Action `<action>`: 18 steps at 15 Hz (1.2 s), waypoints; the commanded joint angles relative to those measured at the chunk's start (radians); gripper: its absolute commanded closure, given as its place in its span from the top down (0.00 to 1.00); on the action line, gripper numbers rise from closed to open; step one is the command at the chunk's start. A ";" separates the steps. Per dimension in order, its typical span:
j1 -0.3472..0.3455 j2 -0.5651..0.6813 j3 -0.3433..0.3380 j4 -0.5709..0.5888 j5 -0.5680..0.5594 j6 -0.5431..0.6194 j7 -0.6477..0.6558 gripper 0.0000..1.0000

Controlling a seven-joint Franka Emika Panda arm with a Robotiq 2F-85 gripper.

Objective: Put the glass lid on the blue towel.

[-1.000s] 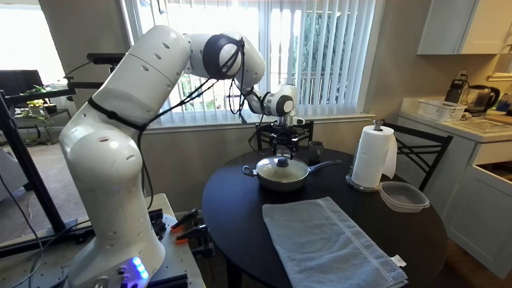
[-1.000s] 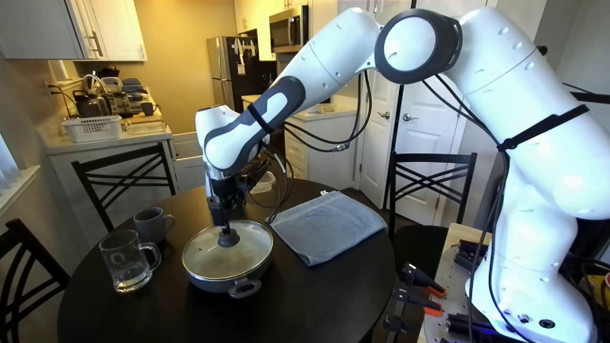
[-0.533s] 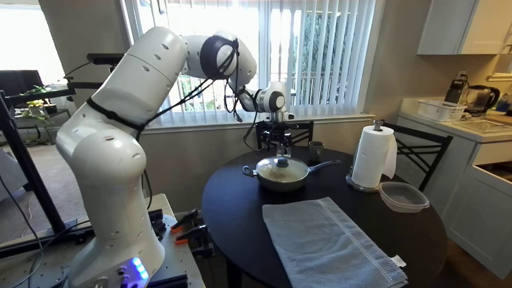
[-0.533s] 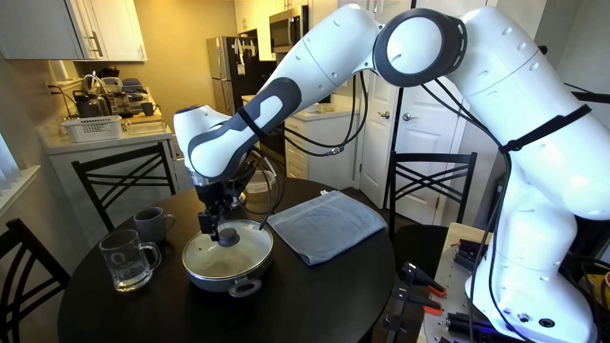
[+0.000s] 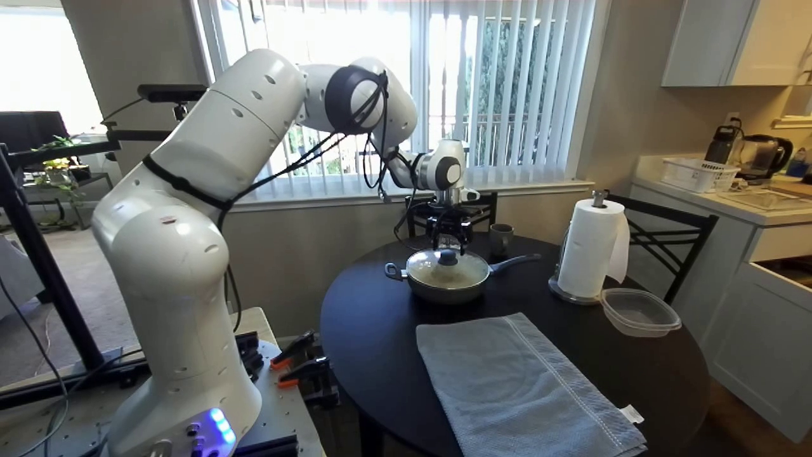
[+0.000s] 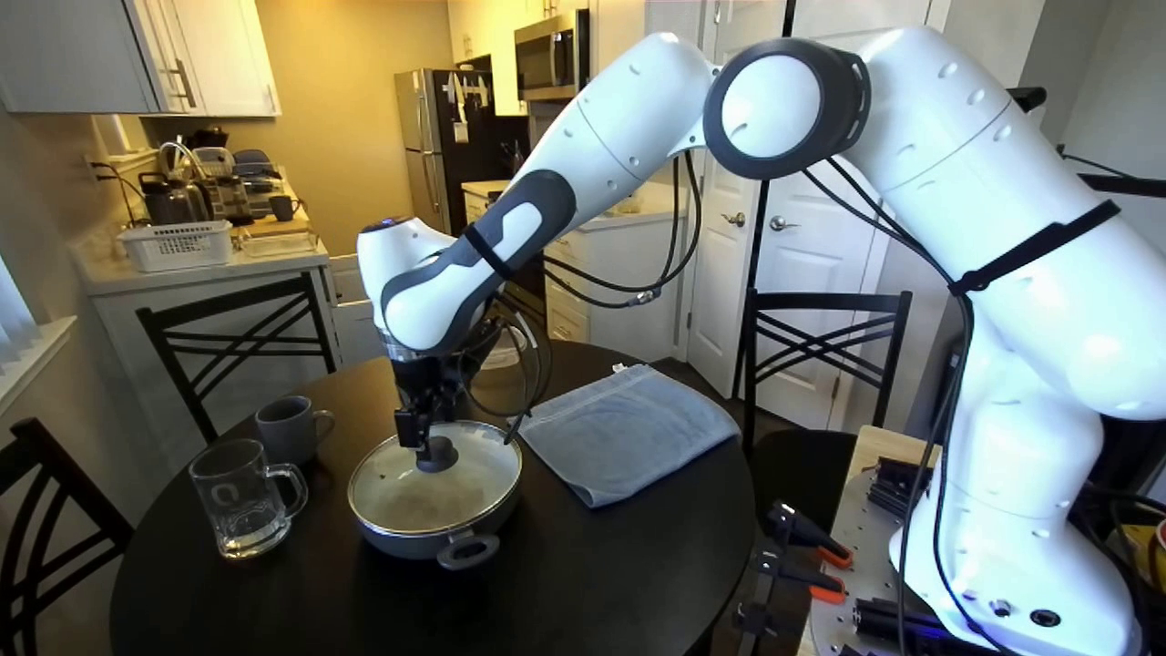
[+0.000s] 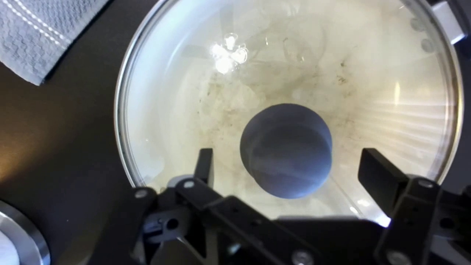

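Note:
The glass lid (image 5: 431, 271) lies on the pale pan (image 5: 446, 294) on the dark table; it also shows in an exterior view (image 6: 401, 501) and the wrist view (image 7: 220, 114). Its dark round knob (image 7: 287, 151) stands up at the centre. My gripper (image 7: 289, 163) is open, its fingers apart on either side of the knob in the wrist view and not pressed on it. In an exterior view the gripper (image 6: 421, 442) hangs right at the knob's side, just above the lid. The blue towel (image 5: 514, 387) lies flat beside the pan, also in an exterior view (image 6: 633, 437).
A glass mug (image 6: 239, 510) and a grey mug (image 6: 290, 430) stand close to the pan. The pan's long handle (image 5: 517, 261) points toward the paper towel roll (image 5: 590, 247). A clear plastic container (image 5: 641, 317) is near the roll. Chairs surround the table.
My gripper first shifted off the knob, away from the towel, then came back toward the knob and lower. The lid, pan and towel have not moved.

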 commanded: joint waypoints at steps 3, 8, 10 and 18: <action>-0.023 0.059 0.012 0.051 0.011 0.059 -0.024 1.00; -0.018 0.081 0.015 0.091 0.012 0.048 -0.022 0.74; -0.017 0.080 0.015 0.094 0.013 0.048 -0.017 0.60; -0.022 0.071 0.028 0.097 0.027 0.034 -0.018 0.68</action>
